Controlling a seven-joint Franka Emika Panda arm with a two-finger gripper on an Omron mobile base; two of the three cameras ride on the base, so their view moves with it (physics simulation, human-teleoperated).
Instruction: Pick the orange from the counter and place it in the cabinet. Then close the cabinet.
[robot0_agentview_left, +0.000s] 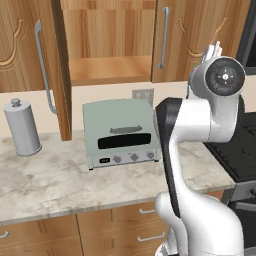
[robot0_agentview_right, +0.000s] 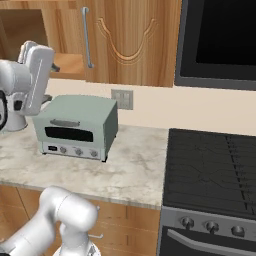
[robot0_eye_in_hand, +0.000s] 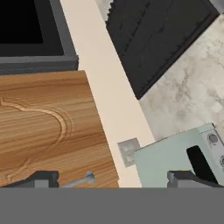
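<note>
Hovering high beside the cabinet (robot0_agentview_left: 107, 55), left door standing open. Gripper (robot0_eye_in_hand: 113, 178) spread wide, holding nothing. Orange not turning up anywhere on the counter (robot0_agentview_left: 60, 175); possibly hiding behind the toaster oven (robot0_agentview_left: 122, 132). Risking clipping the closed right door (robot0_eye_in_hand: 48, 131) while swinging down.

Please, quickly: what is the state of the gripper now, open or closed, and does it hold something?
Gripper: open, fingers spread wide apart with nothing between them, facing the cabinet door.
</note>
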